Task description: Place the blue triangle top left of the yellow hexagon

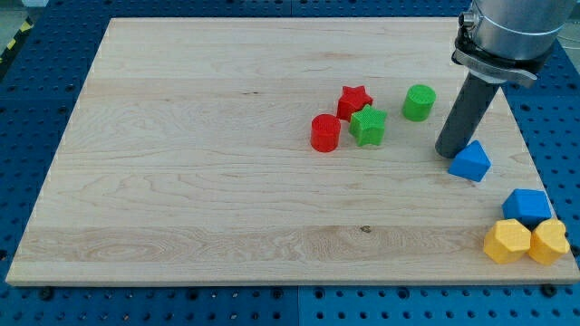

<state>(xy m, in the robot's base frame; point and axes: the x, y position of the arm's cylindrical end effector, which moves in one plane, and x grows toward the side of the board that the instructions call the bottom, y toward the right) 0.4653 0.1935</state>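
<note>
The blue triangle (469, 162) lay flat on the table (181, 181) near the right edge of the view, one corner pointing up toward the view's top. Two yellow blocks sat in the bottom right corner, touching each other. The left one, the yellow hexagon (507, 241), rested just below a blue block; which of the pair the task meant could not be told for certain. The triangle lay above and slightly to the left of that hexagon, clearly apart from it.
</note>
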